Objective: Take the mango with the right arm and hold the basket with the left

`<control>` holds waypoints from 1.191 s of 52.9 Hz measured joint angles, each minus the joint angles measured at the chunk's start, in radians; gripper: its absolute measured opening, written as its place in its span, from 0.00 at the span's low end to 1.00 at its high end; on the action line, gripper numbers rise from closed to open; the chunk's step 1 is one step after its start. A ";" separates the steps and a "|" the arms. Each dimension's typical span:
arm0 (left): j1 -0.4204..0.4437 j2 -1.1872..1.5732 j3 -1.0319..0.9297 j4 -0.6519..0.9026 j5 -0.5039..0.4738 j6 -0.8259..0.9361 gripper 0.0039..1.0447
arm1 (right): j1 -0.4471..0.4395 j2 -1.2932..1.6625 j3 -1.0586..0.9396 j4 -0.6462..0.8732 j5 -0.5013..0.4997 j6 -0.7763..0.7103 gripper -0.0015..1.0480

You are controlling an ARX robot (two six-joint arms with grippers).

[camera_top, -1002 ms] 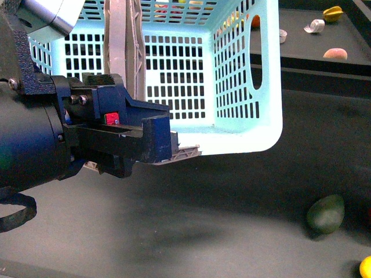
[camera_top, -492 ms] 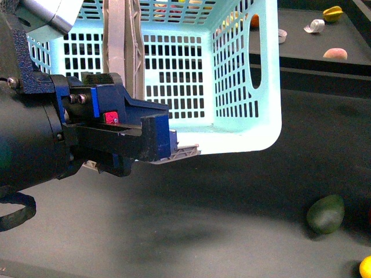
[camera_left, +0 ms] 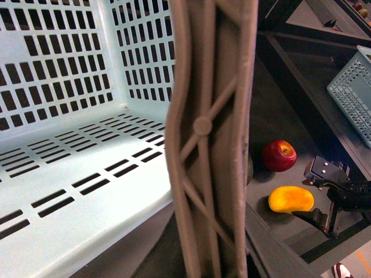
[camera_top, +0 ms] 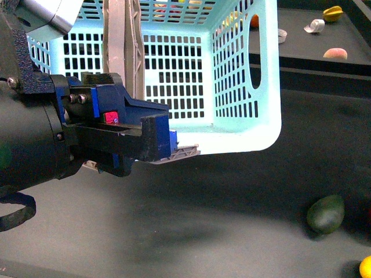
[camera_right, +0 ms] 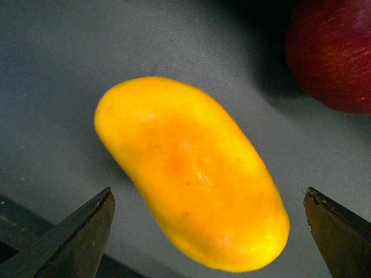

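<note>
Hovering over the mango [camera_right: 191, 174] at the near right corner of the tabletop, my right gripper [camera_left: 320, 194] has its jaws spread wide. One dark fingertip [camera_right: 81, 231] shows on each side of the fruit and neither touches it. I judge this to be the approach for the pick, with the grasp not yet made. The next move calls for a straight descent until the jaws flank the fruit across its narrow width, then a gentle close, since the skin looks smooth and likely to slip. The red apple [camera_left: 279, 155] lies just beside the mango, so I would keep the far fingertip from nudging it.

Further in on my left, the left gripper [camera_top: 165, 142] is clamped on the basket [camera_top: 191, 75] where its grey-brown handle [camera_left: 211, 133] meets the rim. The basket hangs tilted above the table with its shadow below it. That half of the task looks done, so this arm should simply hold steady.

Counting from the near edge:
- one mango
- one apple
- one dull green fruit [camera_top: 326, 213] toward the right edge
- one turquoise basket, with only one handle I can make out
- one smaller grey-blue crate [camera_left: 355, 92] past the right edge
- along the far edge, one peach-coloured fruit [camera_top: 335, 54], one silvery crumpled scrap [camera_top: 315, 25] and one yellow star-shaped fruit [camera_top: 333, 13]
</note>
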 joint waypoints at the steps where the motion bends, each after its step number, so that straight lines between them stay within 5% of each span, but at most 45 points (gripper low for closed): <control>1: 0.000 0.000 0.000 0.000 0.000 0.000 0.10 | 0.000 0.004 0.003 -0.002 0.000 0.000 0.92; 36: 0.000 0.000 0.000 0.000 0.001 0.000 0.10 | 0.043 0.156 0.093 0.087 -0.020 0.103 0.92; 47: 0.000 0.000 0.000 0.000 0.000 0.000 0.10 | 0.063 0.164 0.096 0.092 -0.016 0.137 0.64; 63: 0.000 0.000 0.000 0.000 0.000 0.000 0.10 | 0.065 0.095 0.031 0.133 -0.084 0.231 0.57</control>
